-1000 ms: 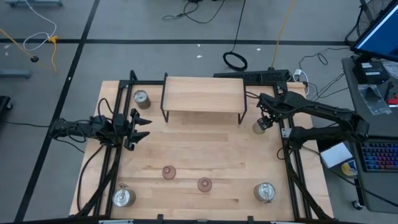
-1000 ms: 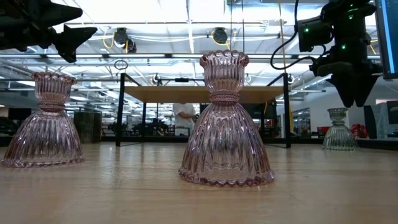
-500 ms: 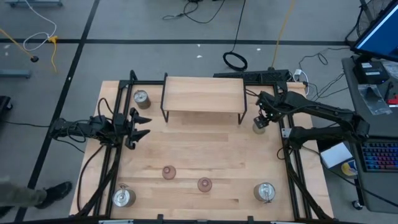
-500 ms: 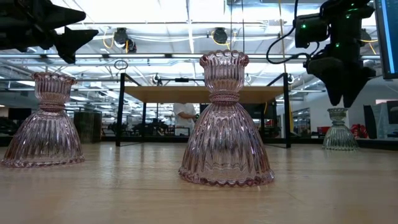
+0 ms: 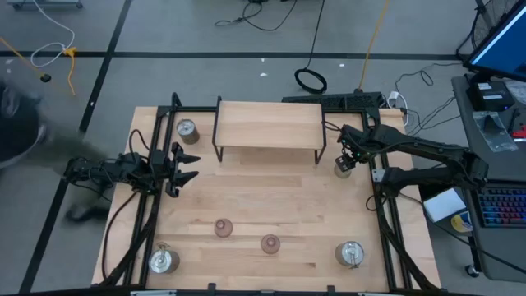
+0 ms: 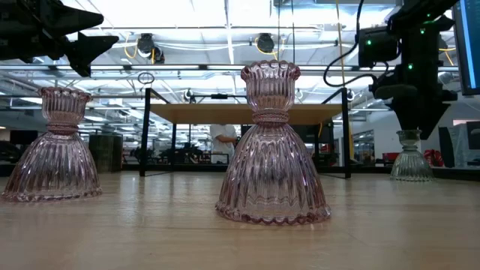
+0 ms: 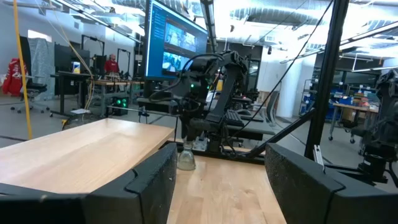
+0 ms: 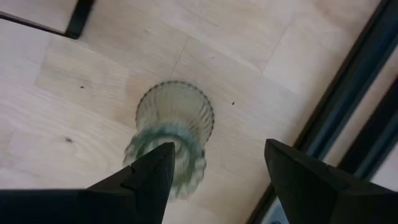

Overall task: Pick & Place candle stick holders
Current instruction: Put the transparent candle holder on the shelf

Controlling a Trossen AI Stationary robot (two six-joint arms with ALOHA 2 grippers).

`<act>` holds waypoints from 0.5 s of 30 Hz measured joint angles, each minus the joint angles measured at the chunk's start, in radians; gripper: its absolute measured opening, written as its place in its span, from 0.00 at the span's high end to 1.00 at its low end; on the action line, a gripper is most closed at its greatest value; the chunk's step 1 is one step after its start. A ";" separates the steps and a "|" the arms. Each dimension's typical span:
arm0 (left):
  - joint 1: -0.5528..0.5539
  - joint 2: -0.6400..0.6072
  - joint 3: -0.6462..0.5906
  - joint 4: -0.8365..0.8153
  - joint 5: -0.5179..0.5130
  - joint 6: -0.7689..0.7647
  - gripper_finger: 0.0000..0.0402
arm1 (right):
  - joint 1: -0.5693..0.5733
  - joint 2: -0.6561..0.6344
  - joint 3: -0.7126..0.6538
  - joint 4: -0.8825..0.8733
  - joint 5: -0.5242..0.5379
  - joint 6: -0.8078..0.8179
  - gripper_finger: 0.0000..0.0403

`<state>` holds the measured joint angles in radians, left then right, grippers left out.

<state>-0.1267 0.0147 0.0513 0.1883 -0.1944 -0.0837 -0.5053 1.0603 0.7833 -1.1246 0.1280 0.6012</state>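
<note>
A greenish glass candle stick holder [image 5: 342, 168] [image 8: 175, 132] stands upright on its wide base near the table's right edge. My right gripper [image 5: 346, 158] [image 8: 217, 152] hangs open just above it, pointing down; the holder's neck lies close to one finger [image 8: 152, 174], with no touch that I can see. Two pink glass holders [image 5: 223, 228] [image 5: 270, 243] stand in the near middle. Three round metal holders [image 5: 186, 129] [image 5: 163, 261] [image 5: 350, 253] stand at the far left and the near corners. My left gripper [image 5: 186, 168] waits open at the left edge.
A wooden shelf on black legs [image 5: 269, 123] stands at the far middle, close to the greenish holder. Black frame rails [image 5: 380, 205] run along both table sides. A blurred person [image 5: 25, 140] moves on the floor left of the table.
My right gripper has come down a little over the greenish holder and tipped slightly, staying open. The holders have not moved.
</note>
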 joint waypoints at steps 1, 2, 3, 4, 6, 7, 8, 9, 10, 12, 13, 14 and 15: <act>0.000 0.000 0.000 0.000 0.000 0.000 0.39 | 0.000 0.000 -0.012 0.015 -0.001 0.000 0.40; 0.000 0.000 0.000 0.000 0.001 0.000 0.39 | 0.000 0.000 -0.019 0.033 -0.001 0.000 0.40; 0.000 0.000 0.000 0.000 0.001 0.000 0.39 | 0.000 -0.002 -0.026 0.046 -0.001 0.001 0.40; 0.000 0.000 0.000 0.000 0.001 0.000 0.39 | 0.000 -0.002 -0.031 0.055 -0.001 0.001 0.40; 0.000 0.000 0.000 0.000 0.001 -0.002 0.39 | 0.000 -0.002 -0.034 0.066 -0.002 0.000 0.42; 0.000 0.000 0.000 0.000 0.001 -0.002 0.39 | 0.000 -0.002 -0.034 0.069 -0.002 0.000 0.44; 0.000 0.000 0.000 0.000 0.001 -0.002 0.39 | 0.000 -0.002 -0.034 0.071 -0.002 -0.001 0.46; 0.000 0.000 0.000 0.000 0.001 -0.002 0.39 | 0.000 -0.002 -0.034 0.072 -0.002 -0.001 0.48; 0.000 0.000 0.000 0.000 0.001 -0.002 0.39 | 0.000 -0.002 -0.035 0.072 -0.002 -0.001 0.50; 0.000 0.000 0.000 0.000 0.002 -0.003 0.39 | 0.000 -0.001 -0.035 0.073 -0.002 -0.001 0.56; 0.000 0.000 0.000 0.000 0.002 -0.003 0.39 | 0.000 -0.001 -0.035 0.073 -0.002 -0.001 0.58; 0.000 0.000 0.000 0.000 0.002 -0.003 0.39 | 0.000 -0.001 -0.035 0.074 -0.002 -0.001 0.61; 0.000 0.000 0.000 0.000 0.002 -0.003 0.39 | 0.000 -0.001 -0.035 0.074 -0.002 0.000 0.64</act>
<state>-0.1265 0.0148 0.0513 0.1883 -0.1928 -0.0872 -0.5049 1.0592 0.7482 -1.0508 0.1262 0.6008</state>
